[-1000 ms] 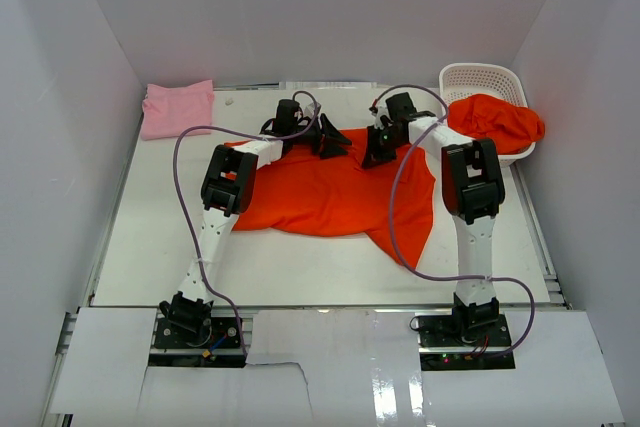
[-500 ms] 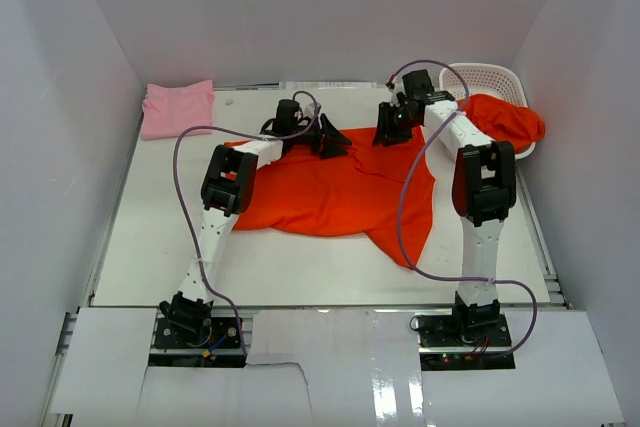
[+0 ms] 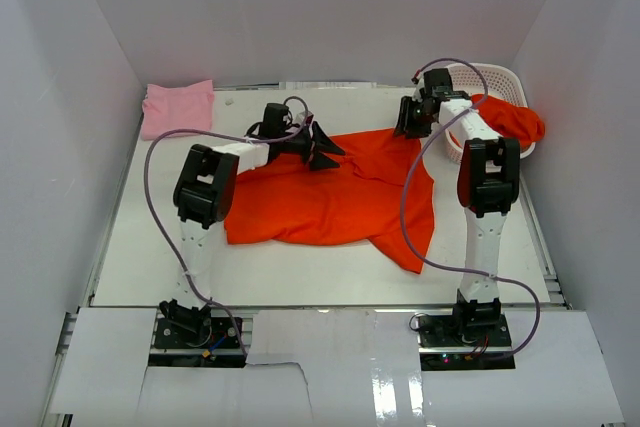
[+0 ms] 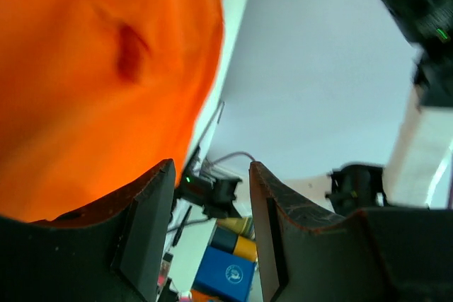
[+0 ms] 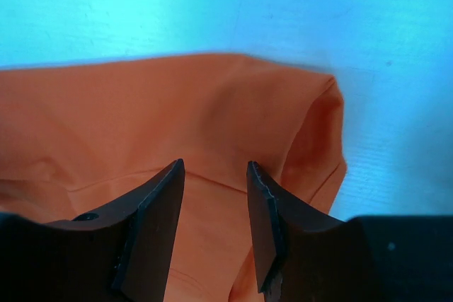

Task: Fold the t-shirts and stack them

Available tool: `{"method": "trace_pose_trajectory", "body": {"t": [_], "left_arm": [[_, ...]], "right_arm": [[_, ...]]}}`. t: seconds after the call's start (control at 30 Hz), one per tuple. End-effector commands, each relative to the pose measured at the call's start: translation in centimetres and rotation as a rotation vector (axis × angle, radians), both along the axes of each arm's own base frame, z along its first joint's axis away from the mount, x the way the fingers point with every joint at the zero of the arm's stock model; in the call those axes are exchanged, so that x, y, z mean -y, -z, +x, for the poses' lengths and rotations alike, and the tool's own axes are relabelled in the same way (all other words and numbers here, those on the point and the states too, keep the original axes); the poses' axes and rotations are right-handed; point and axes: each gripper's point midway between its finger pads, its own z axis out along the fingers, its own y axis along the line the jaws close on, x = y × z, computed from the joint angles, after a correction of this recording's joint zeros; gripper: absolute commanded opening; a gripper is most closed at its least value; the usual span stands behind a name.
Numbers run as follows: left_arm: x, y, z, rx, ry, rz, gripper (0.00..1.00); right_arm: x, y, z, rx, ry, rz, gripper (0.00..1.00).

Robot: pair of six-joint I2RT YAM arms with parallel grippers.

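White table [image 3: 300, 282] under both pairs of jaws.

Spread across it, wide and rumpled, an orange shirt [image 3: 330, 197]. Far edge directly beneath both pairs of jaws, the bulk nearer than them, one flap trailing off to the near right of the right jaws. From the left wrist, the same shirt [image 4: 85, 68] as a broad orange sheet off to one side of the jaws, outside the gap. From the right wrist, the shirt [image 5: 141, 111] straight below the jaws, with a turned-over corner just past the right-hand tip.

Just right of the right jaws, a white basket [image 3: 480, 75], with a second orange shirt [image 3: 510, 119] heaped in it and spilling over its right rim.

Well left of the left jaws, at the table's far-left corner, a pink shirt [image 3: 178, 107], folded flat, apart from the orange shirt.

Left gripper [image 3: 322, 150] [image 4: 211, 167]: turned on its side, low over the shirt's far edge. Jaws moderately apart, nothing between them, only blurred background through the gap.

Right gripper [image 3: 408, 119] [image 5: 216, 167]: pointed down at the shirt's far-right corner. Jaws moderately apart, nothing clamped, orange cloth visible through the gap. Contact between tips and cloth: cannot tell.

Purple cable [image 3: 402, 197] looping down on the near side of the right jaws, across the shirt's flap.
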Motion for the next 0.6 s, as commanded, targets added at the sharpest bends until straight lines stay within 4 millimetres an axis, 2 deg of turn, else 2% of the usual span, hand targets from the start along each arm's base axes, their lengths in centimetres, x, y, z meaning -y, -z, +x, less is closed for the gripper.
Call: {"method": "trace_pose_trajectory", "body": {"t": [0.0, 0.03, 0.1, 0.13, 0.2, 0.23, 0.27, 0.3, 0.33, 0.37, 0.4, 0.53, 0.57], "left_arm": [[-2.0, -11.4, -1.9, 0.211, 0.030, -0.112, 0.57], [-2.6, -12.2, -2.3, 0.235, 0.035, -0.117, 0.57], [-4.4, -13.9, -2.4, 0.263, 0.023, -0.121, 0.58], [-5.0, -15.4, -3.0, 0.281, 0.028, -0.125, 0.59], [-6.8, -16.4, -2.7, 0.335, 0.023, -0.112, 0.59], [-7.8, -15.5, -2.9, 0.284, 0.006, -0.073, 0.59], [-9.8, -14.8, -2.1, 0.329, -0.023, -0.032, 0.60], [-11.0, -13.8, -1.8, 0.318, -0.047, -0.002, 0.60], [-12.2, -11.5, -2.2, 0.256, -0.066, 0.033, 0.60], [-14.0, -9.7, -1.8, 0.262, -0.088, 0.063, 0.60], [-15.0, -7.3, -2.7, 0.194, -0.096, 0.096, 0.59], [-18.7, -0.5, -2.8, 0.142, -0.146, 0.351, 0.59], [-19.1, 0.2, -2.8, 0.142, -0.147, 0.390, 0.59]], "right_arm": [[-1.2, -1.6, -0.7, 0.036, -0.027, 0.042, 0.47], [-1.1, -0.6, -1.7, 0.011, -0.029, 0.045, 0.47], [-1.1, -0.6, -2.2, 0.018, -0.031, 0.047, 0.47], [-1.1, -1.0, -2.6, 0.020, -0.033, 0.053, 0.47], [-1.3, -0.4, -3.7, -0.013, -0.042, 0.059, 0.47], [-1.4, -0.9, -4.3, -0.017, -0.048, 0.065, 0.47], [-1.7, -0.2, -5.4, -0.043, -0.056, 0.062, 0.47], [-1.7, -0.2, -5.9, -0.048, -0.057, 0.060, 0.47], [-1.8, -1.2, -6.2, -0.022, -0.061, 0.062, 0.47], [-2.0, -0.3, -7.5, -0.047, -0.067, 0.056, 0.47], [-2.0, -1.4, -7.9, -0.022, -0.065, 0.057, 0.47], [-2.5, -1.7, -10.5, -0.031, -0.086, 0.059, 0.48], [-2.5, -1.4, -11.1, -0.043, -0.092, 0.049, 0.48]]}}
